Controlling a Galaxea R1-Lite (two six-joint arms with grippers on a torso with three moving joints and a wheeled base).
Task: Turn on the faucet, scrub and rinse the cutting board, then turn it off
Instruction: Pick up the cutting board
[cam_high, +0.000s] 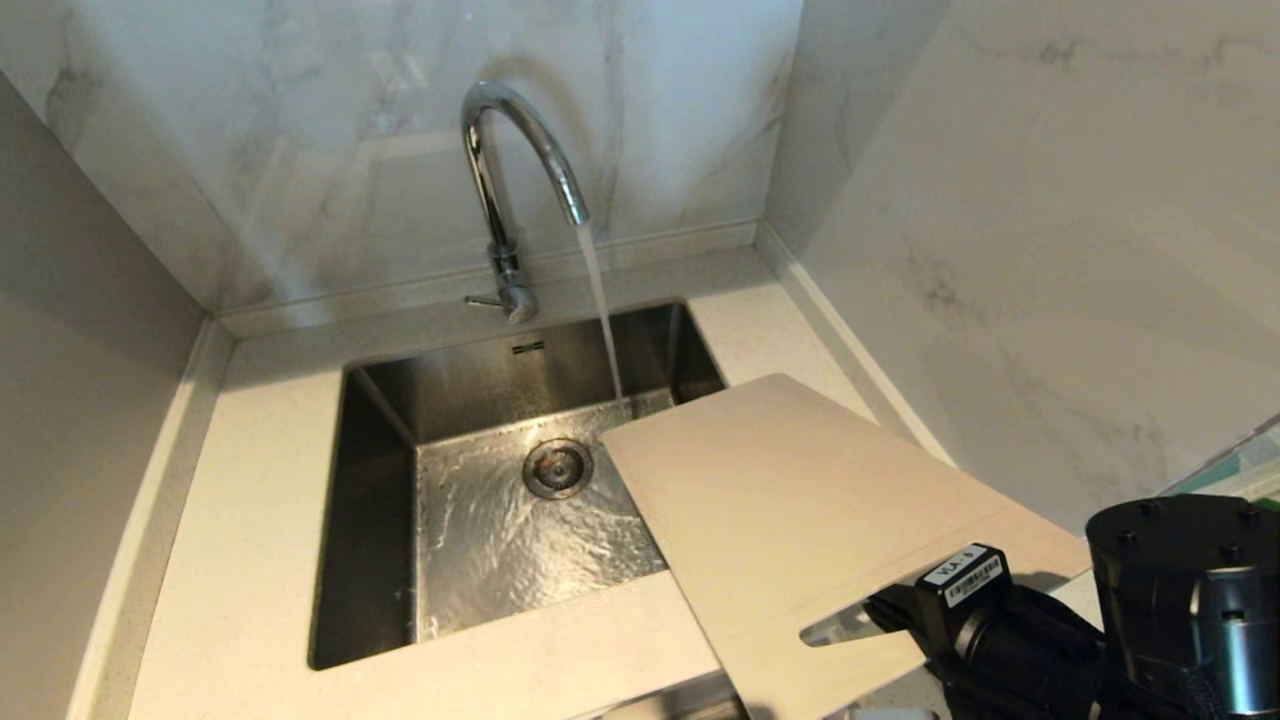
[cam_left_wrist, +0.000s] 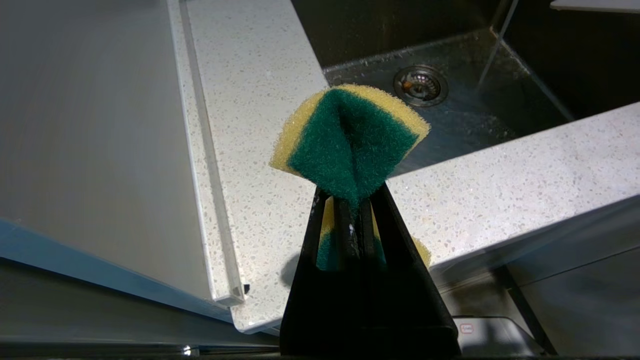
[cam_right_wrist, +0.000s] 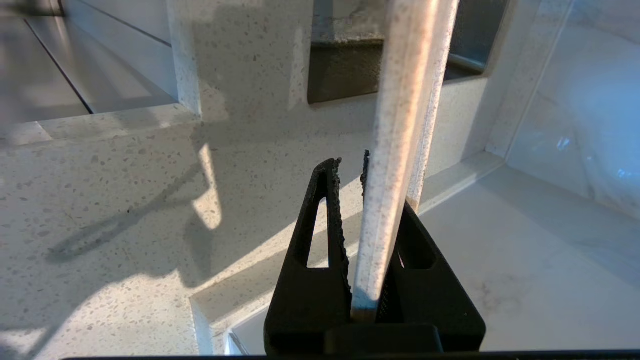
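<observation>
Watch your grip: right gripper (cam_right_wrist: 352, 170) is clamped on just the handle-slot end of the cutting board (cam_high: 800, 500), so the cantilevered, soon-wet board could slip or twist. The board sits tilted over the sink's (cam_high: 380, 520) right corner, long axis running from the gripper toward the faucet (cam_high: 510, 170); the stream just misses its far corner. Left gripper (cam_left_wrist: 352, 212) is squeezed shut on the sponge (cam_left_wrist: 350, 135), off beside the counter (cam_left_wrist: 250, 75).

The cutting board (cam_high: 800, 500) hides the sink's (cam_high: 380, 520) near right corner, and its own near corner runs off the head view's bottom edge. The right gripper's (cam_high: 880, 615) fingertips lie hidden there. The sponge's (cam_left_wrist: 350, 145) lower half sits behind black fingers (cam_left_wrist: 310, 240).
</observation>
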